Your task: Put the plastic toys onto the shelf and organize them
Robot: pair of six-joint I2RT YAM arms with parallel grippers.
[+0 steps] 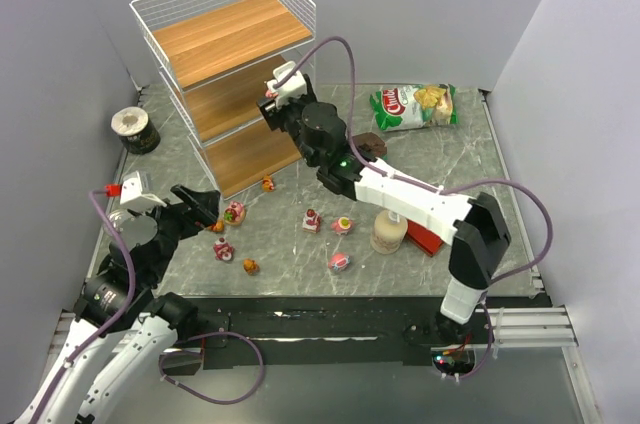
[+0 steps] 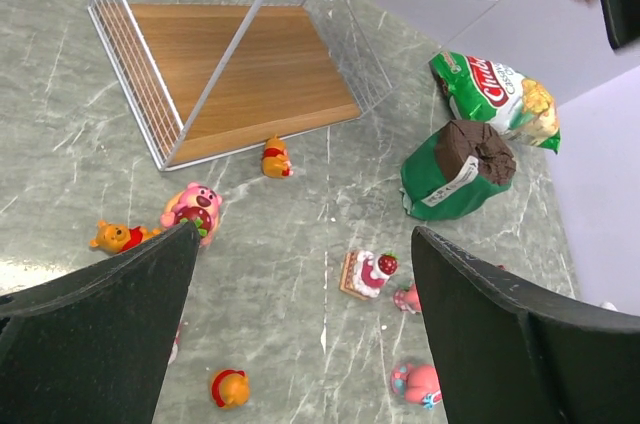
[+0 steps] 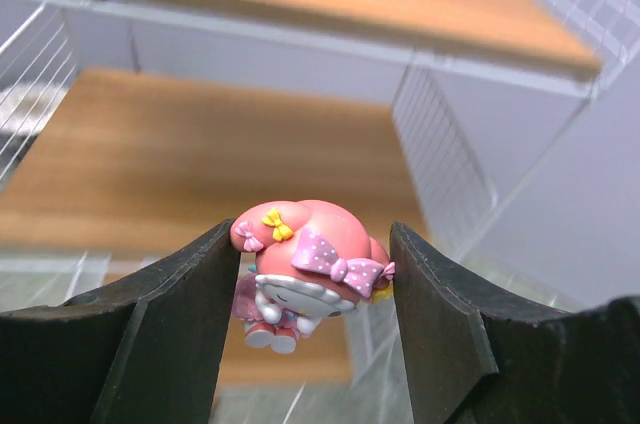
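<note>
Plainly, the right hand [image 3: 312, 249] grips a pink figurine [image 3: 300, 264], held level with the middle tier of the shelf [image 3: 200, 154], likely to set it inside. The left hand [image 2: 305, 234] hangs wide open over the table [image 2: 300, 204], where the other toys [image 2: 195, 209] lie scattered near the shelf's foot, probably lining up a pick.

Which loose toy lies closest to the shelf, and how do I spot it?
Find the tall white wire shelf at the table's far left. Just off the front edge of its bottom tier lies a yellow bear. The other two yellow bears lie farther out, toward the table's near edge.
</note>
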